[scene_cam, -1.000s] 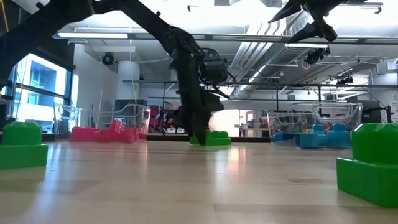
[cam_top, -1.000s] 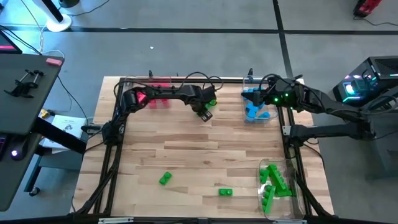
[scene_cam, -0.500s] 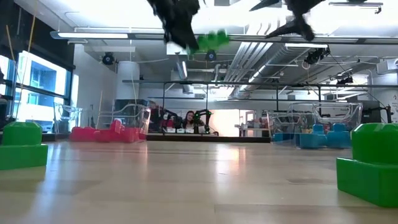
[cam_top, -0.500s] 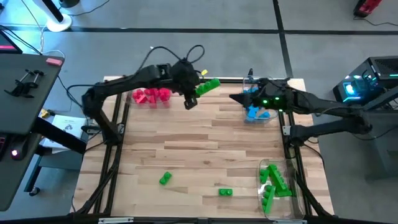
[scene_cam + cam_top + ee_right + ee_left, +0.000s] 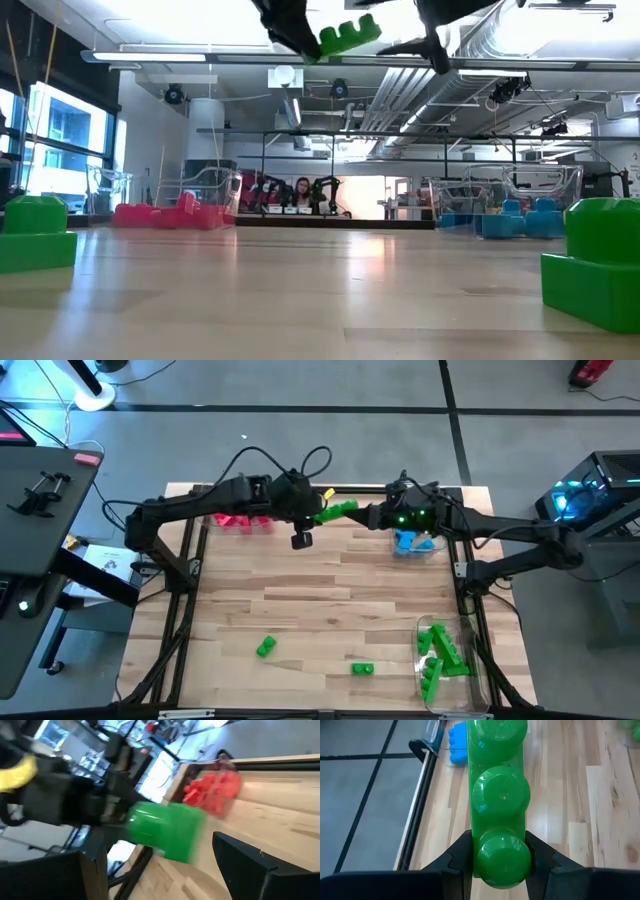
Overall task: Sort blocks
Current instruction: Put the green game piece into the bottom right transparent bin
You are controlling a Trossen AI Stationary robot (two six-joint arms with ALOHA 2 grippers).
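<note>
The left gripper [image 5: 318, 515] hangs raised over the far middle of the table [image 5: 300, 600], its fingers [image 5: 457, 857] clenched on one end of a green bar [image 5: 338, 510]; the bar sticks out from it toward 3 o'clock. The right gripper [image 5: 368, 517] sits just beside the bar's free end, at 3 o'clock of it, jaws spread wide and not touching it. At 9 o'clock of the left gripper lie red blocks [image 5: 238, 520]; blue blocks [image 5: 412, 541] lie at 4 o'clock of the right gripper. Two loose green blocks [image 5: 265, 648] rest on the near table, and more green pieces [image 5: 440, 650] fill a tray [image 5: 478, 678] at the near right.
</note>
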